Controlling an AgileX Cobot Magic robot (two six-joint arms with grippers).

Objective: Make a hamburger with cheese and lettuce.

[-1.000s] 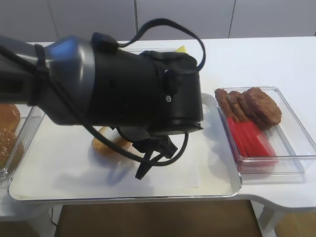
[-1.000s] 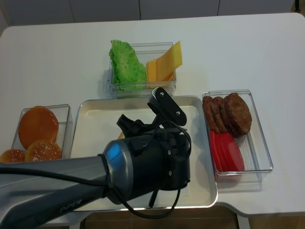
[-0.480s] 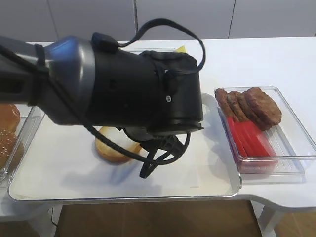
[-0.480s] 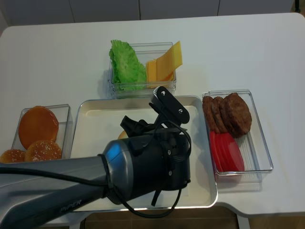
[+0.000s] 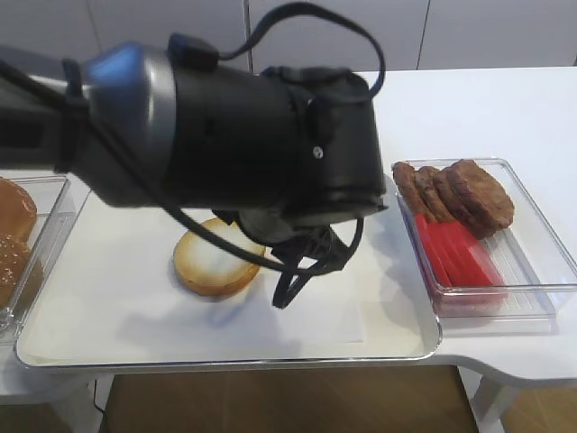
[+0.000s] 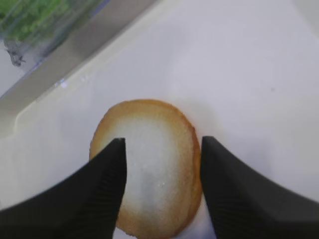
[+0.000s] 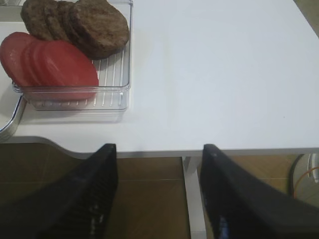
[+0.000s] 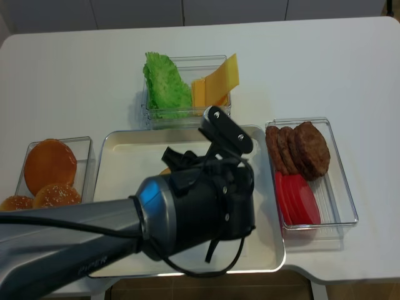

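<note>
The hamburger is only a round bun half (image 5: 215, 262), pale cut face up, lying on the paper-lined metal tray (image 5: 81, 347). In the left wrist view the bun half (image 6: 149, 169) lies below and between the fingers of my open left gripper (image 6: 162, 147), which hovers over it without touching. The lettuce (image 8: 165, 87) and the yellow cheese slices (image 8: 219, 80) stand in a clear box behind the tray. My right gripper (image 7: 158, 149) is open and empty, off the table's front right edge.
The bulky black left arm (image 8: 194, 206) hides most of the tray from above. A clear box with brown patties (image 5: 469, 194) and red slices (image 5: 455, 253) stands right of the tray. A box of bun tops (image 8: 50, 165) stands to the left.
The left arm has shifted a little back and right. The bun half, partly covered before, now shows whole and lies flat on the tray.
</note>
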